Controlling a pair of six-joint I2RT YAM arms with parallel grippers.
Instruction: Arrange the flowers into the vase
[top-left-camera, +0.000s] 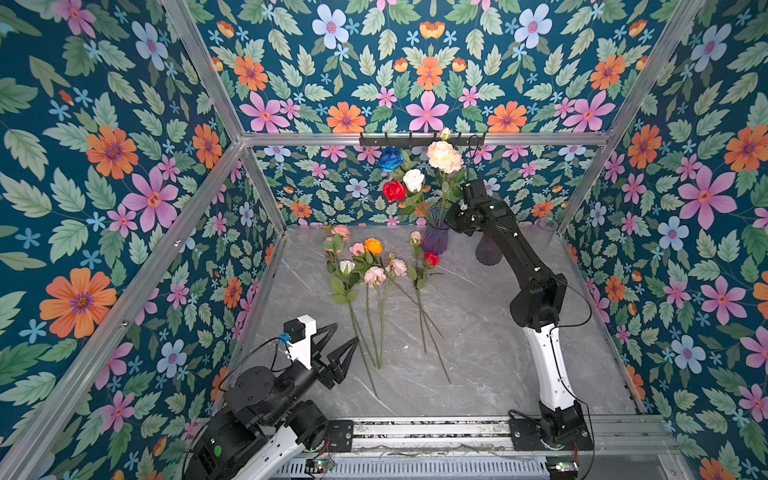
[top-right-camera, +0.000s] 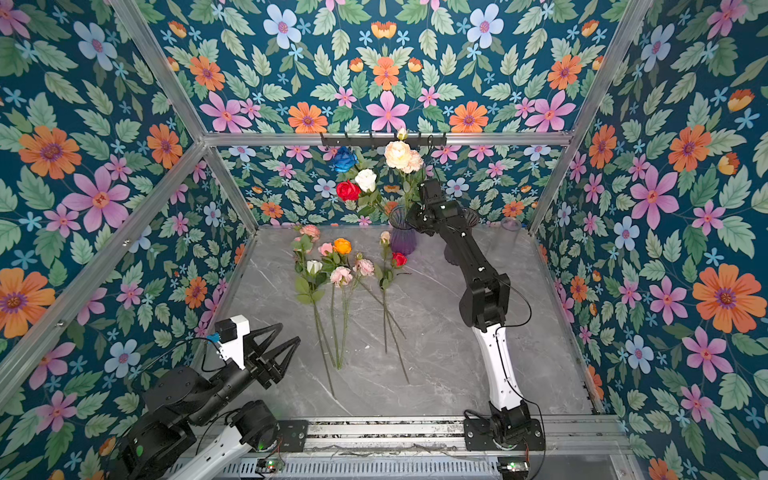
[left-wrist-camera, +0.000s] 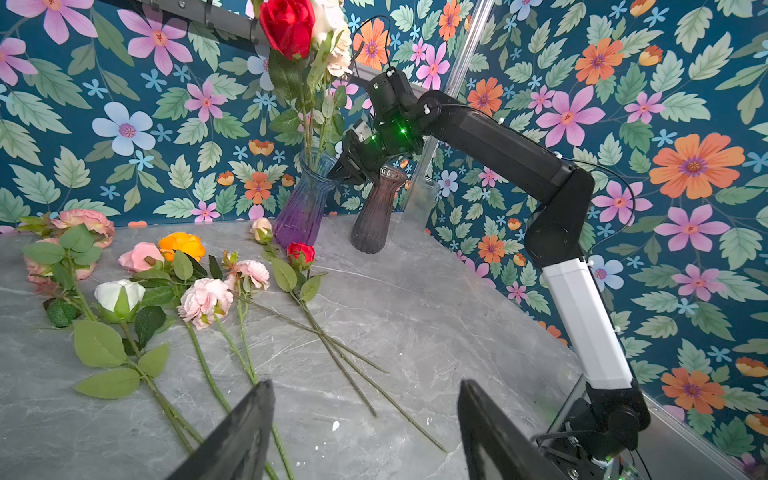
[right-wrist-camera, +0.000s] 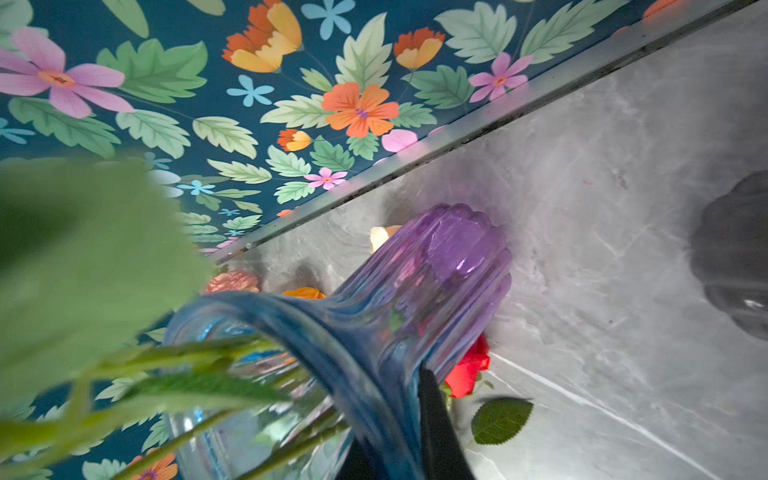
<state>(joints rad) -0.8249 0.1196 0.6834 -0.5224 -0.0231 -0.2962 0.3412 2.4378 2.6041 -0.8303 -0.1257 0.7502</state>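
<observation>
While both top views are showing the left gripper (top-left-camera: 347, 332) spread and empty, flowers (top-left-camera: 374, 270) lying between it and the vase (top-left-camera: 434, 243), the left wrist view is catching the right gripper (left-wrist-camera: 338, 170) clenched on the vase's rim, and the right wrist view is hinting a sideways tug could topple it, no writing readable.

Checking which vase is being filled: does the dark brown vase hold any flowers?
No, the dark brown vase stands empty; stems rise only from the purple vase.
</observation>
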